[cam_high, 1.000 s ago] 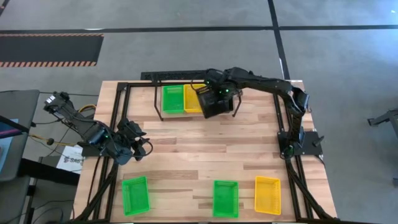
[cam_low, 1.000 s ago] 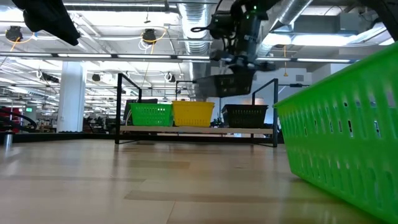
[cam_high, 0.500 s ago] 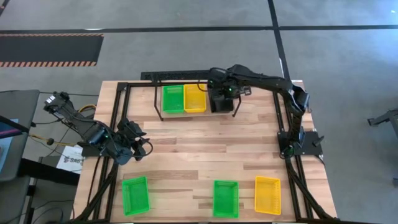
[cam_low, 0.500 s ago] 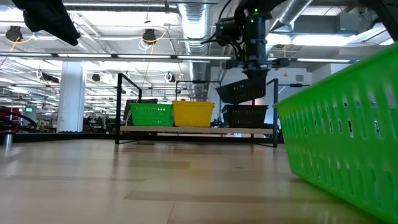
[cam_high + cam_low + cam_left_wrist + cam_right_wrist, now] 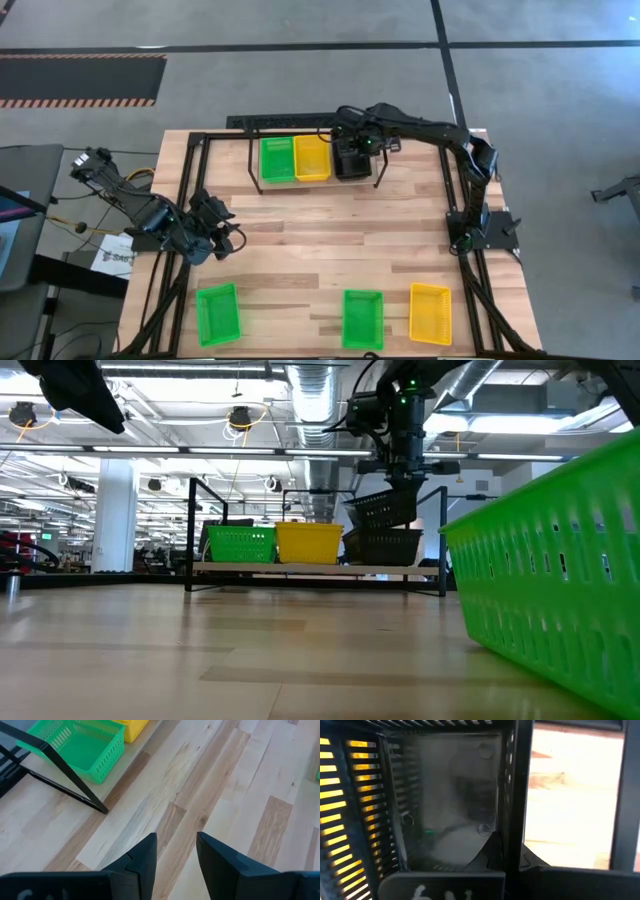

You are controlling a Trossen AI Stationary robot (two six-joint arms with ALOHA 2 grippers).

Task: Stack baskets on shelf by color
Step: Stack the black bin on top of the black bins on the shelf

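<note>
The shelf (image 5: 300, 182) stands at the table's far side and carries a green basket (image 5: 278, 158), a yellow basket (image 5: 313, 157) and a black basket (image 5: 383, 546) side by side. My right gripper (image 5: 408, 472) is over the shelf's right end, shut on a second black basket (image 5: 381, 508), which hangs tilted just above the first. Two more green baskets (image 5: 217, 313) (image 5: 363, 318) and a yellow one (image 5: 430, 312) lie along the table's near edge. My left gripper (image 5: 175, 852) waits open above bare wood near the table's left edge. My right gripper pinches the upper black basket by one side wall (image 5: 507, 795), one finger inside (image 5: 490, 852) and one outside (image 5: 532, 862). The fingers come from above, pointing down. The basket is tilted, its lower end (image 5: 352, 523) at the rim of the black basket beneath.
The shelf's black wire end loops (image 5: 443, 540) stand close to the right of the held basket. A large black frame (image 5: 190, 150) runs round the table's edges. In the low view a green basket (image 5: 550, 600) fills the near right. Bare wood lies between the shelf and the near baskets.
My right gripper has moved toward the far edge and over the shelf's right end, carrying the black basket. The basket has tipped from roughly level to tilted and has come over the black basket on the shelf.
</note>
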